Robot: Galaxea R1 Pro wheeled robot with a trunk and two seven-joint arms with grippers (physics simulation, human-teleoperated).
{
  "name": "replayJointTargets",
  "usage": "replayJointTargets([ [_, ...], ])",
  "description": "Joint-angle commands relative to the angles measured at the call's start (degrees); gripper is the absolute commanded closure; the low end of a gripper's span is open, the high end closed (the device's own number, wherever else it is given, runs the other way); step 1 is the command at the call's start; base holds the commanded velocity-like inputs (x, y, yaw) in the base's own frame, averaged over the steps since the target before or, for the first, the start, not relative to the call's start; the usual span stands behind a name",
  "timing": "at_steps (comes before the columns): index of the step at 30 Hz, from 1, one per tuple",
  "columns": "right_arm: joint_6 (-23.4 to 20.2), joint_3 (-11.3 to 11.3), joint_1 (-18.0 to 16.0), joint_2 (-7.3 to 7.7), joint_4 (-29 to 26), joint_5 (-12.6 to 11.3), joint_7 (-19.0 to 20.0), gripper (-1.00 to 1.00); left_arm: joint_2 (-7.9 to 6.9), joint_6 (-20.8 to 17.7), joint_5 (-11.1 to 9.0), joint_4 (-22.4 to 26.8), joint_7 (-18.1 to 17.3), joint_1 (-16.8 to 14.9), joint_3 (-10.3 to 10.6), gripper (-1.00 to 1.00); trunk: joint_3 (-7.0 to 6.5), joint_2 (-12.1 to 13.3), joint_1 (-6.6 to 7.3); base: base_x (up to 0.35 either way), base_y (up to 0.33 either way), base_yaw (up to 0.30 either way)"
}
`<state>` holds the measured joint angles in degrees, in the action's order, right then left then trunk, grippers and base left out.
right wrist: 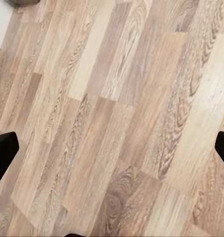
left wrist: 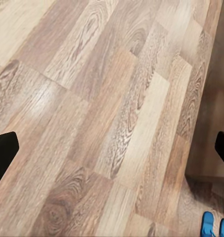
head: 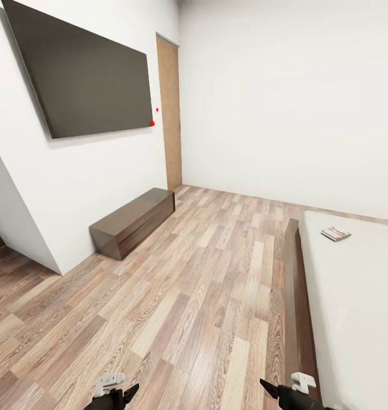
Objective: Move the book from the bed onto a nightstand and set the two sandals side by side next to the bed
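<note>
Wood-plank floor (head: 188, 296) under both low, spread, empty claws: left (left wrist: 112, 148), right (right wrist: 112, 148).

A large flat black rectangular television screen (head: 85, 68) hangs on the white left wall (head: 97, 171), with 2 small red dots (head: 152, 122) just beside its far lower corner. Below it, a long low dark brown wooden cabinet (head: 134, 221) stands on the grey-brown wood-plank floor (head: 188, 296), touching that wall. Farther along the same wall, a tall light brown wooden door (head: 170, 114) stands near the far corner, beside the plain white far wall (head: 290, 102).
</note>
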<state>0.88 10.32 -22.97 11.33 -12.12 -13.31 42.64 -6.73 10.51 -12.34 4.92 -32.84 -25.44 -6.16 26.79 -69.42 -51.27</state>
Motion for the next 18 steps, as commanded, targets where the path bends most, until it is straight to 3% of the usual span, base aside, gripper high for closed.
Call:
replayJointTargets([
  [1,0.1,0.1,0.0,0.01,0.1,-0.1,0.2,-1.0,-0.01,0.0,0.1,-0.1,-0.3,0.0,-0.4,-1.0,-0.13,0.4,0.23,0.0,0.0,0.0],
  [18,0.1,0.1,0.0,0.01,0.1,-0.1,0.2,-1.0,-0.04,0.0,0.0,-0.1,-0.4,0.0,-0.5,-1.0,-0.49,1.2,0.67,0.0,0.0,0.0],
])
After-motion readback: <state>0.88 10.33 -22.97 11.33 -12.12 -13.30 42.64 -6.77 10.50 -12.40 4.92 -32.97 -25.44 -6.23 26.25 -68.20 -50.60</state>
